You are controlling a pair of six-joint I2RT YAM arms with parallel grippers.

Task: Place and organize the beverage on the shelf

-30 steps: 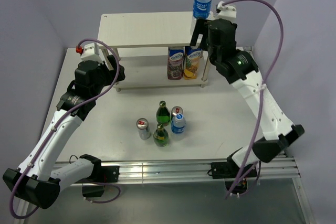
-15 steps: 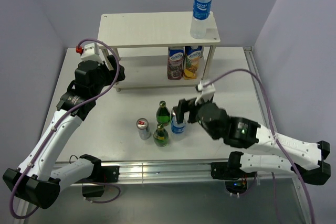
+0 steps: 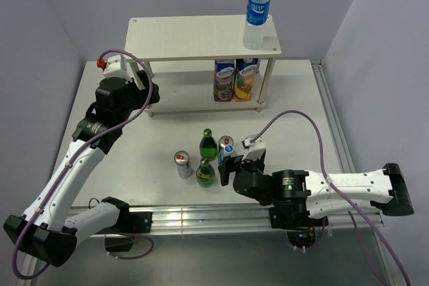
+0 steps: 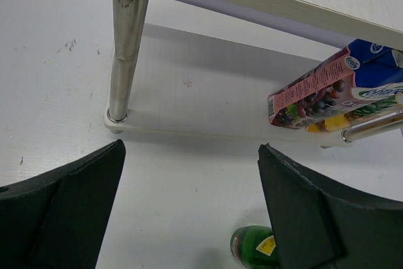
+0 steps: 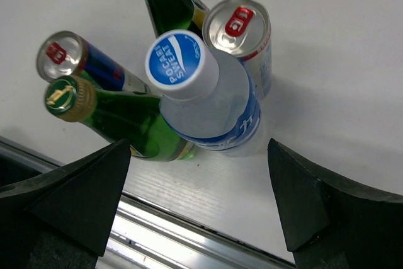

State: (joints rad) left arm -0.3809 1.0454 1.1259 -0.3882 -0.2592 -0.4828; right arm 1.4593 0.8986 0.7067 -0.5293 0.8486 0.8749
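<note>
So: my left gripper (image 4: 189, 155) hangs wide, empty, beside shelf (image 3: 194, 38) at table's far edge, out of way, I judge. Right gripper (image 5: 198, 146) wide, straddling blue-cap bottle (image 5: 208, 105) mid near edge; likely next pick.

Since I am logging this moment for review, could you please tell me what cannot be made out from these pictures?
- Water bottle: in the top view it is mostly covered by the right gripper.
- Juice cartons: cut off by the right edge in the left wrist view. In the top view their tops are hidden under the upper board of the shelf.
- Green bottle: in the left wrist view it is cut off by the bottom edge, so I cannot tell which of the two it is.
</note>
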